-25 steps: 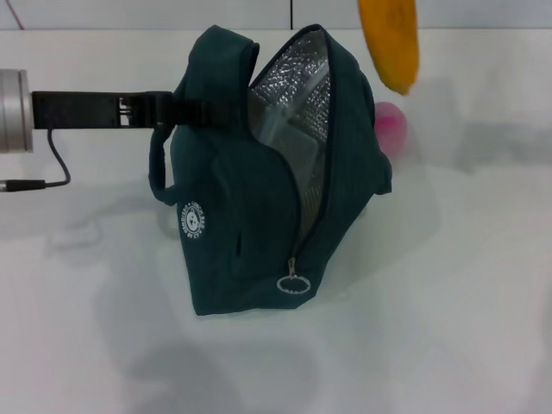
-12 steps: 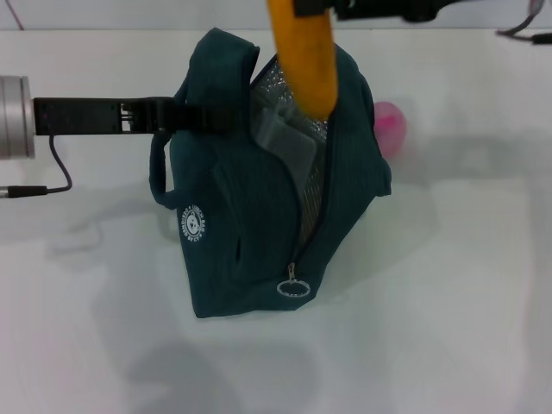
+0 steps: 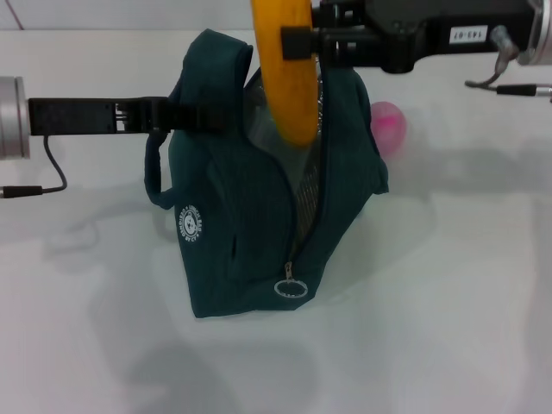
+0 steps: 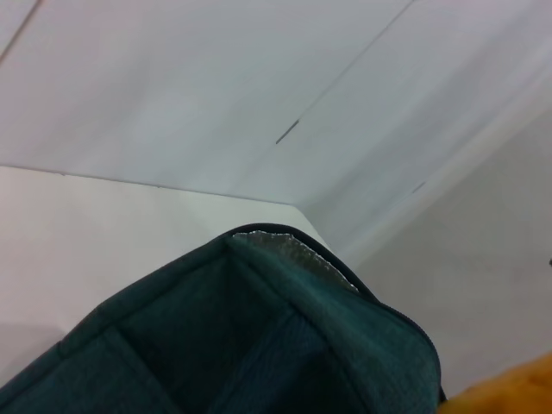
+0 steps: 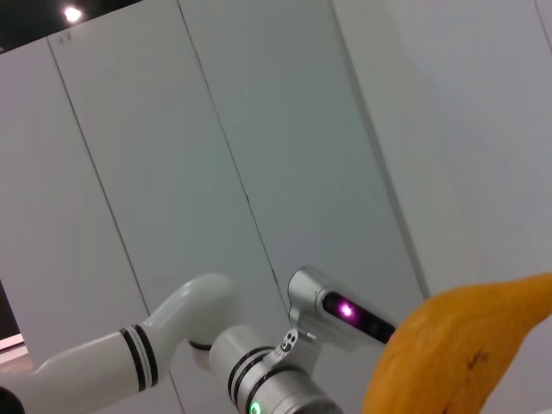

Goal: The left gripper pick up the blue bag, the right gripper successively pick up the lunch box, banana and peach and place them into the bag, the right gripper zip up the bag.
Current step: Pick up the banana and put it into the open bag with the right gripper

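- The right gripper (image 3: 297,40) is now in view, having moved left across the bag (image 3: 250,224).
- The banana (image 3: 287,73) now hangs over the bag's opening, no longer above the peach (image 3: 388,126).

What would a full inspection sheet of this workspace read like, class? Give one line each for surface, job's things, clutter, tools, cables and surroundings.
Surface: white table, bag's shadow on it.
Job's things: blue bag upright, zip open, ring pull low; banana hanging over the opening; peach on the table behind the bag; lunch box not clearly seen.
Clutter: nothing seen.
Tools: left gripper shut on the bag's top edge; right gripper shut on the banana.
Cables: black cable under the left wrist; another by the right arm.
Surroundings: pale panelled wall.
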Available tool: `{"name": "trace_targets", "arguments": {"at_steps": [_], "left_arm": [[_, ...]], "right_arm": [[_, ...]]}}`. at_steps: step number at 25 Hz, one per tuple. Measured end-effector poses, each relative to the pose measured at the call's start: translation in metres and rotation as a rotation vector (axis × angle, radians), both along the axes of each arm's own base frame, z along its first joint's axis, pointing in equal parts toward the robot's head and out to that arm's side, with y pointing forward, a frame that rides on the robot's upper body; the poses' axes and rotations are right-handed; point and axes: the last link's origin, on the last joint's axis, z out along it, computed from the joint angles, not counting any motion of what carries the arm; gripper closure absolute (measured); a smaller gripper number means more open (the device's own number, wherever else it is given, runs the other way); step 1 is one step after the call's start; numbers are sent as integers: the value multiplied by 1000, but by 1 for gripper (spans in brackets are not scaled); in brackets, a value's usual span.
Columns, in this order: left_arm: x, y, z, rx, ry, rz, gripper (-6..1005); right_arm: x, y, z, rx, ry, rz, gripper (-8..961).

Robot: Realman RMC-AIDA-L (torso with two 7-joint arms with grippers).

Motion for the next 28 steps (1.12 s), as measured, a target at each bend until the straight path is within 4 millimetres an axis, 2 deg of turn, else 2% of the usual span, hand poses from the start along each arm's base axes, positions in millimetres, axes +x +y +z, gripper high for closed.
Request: {"name": "trace_targets", "arguments": {"at_steps": [6,14,26,28], "left_arm": [[-2,-1,1,3,2,6,933],[-8,-2,6,33,-16,32,933],[-11,-4,5,31,-19,40,933],[-11,-4,5,31,-19,39,933]], "right_arm": [[9,-3,-8,-32,1,-25,423],[23,-9,-9,-27,5,-31,407],[26,-6,-19,-19,-52,-55,384],[26,-5,-19,-14,-52,-59,309]]}}
